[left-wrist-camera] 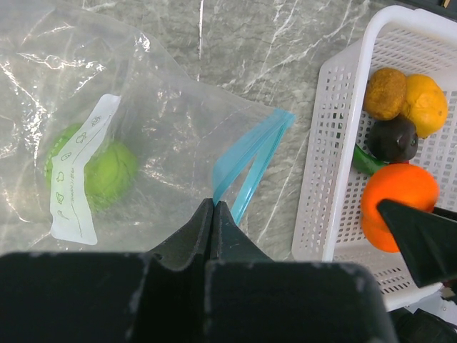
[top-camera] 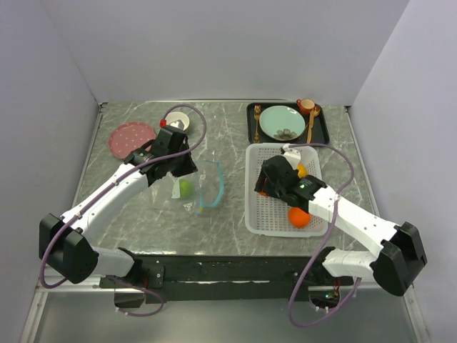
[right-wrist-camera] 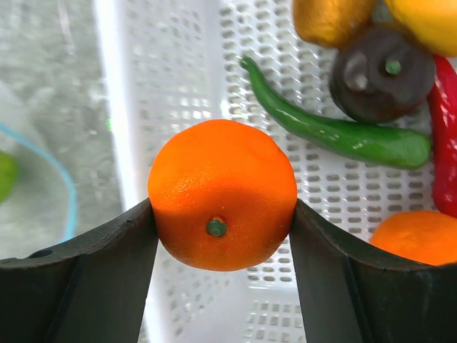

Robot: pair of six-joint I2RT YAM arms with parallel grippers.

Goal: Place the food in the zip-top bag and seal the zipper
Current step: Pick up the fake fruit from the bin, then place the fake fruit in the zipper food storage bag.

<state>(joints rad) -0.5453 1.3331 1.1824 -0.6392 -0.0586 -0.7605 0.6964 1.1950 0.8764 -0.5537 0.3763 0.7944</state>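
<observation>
Orange (right-wrist-camera: 222,179) sits pinched across its middle in my right gripper (right-wrist-camera: 222,209) above the basket's (right-wrist-camera: 114,107) left edge; hard, smooth, likely slippery. Left gripper (left-wrist-camera: 214,206), jaws pressed together, pinches the limp zip-top bag's (left-wrist-camera: 164,121) mouth.

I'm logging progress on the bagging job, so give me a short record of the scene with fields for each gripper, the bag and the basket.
left gripper: shut, pinching the zip-top bag at its zipper
right gripper: shut on an orange over the white basket
bag contents: green apple only
bag mouth: open, unsealed
basket contents: second orange, green pepper, red chili, dark round fruit, yellow-brown fruit, yellow fruit
</observation>
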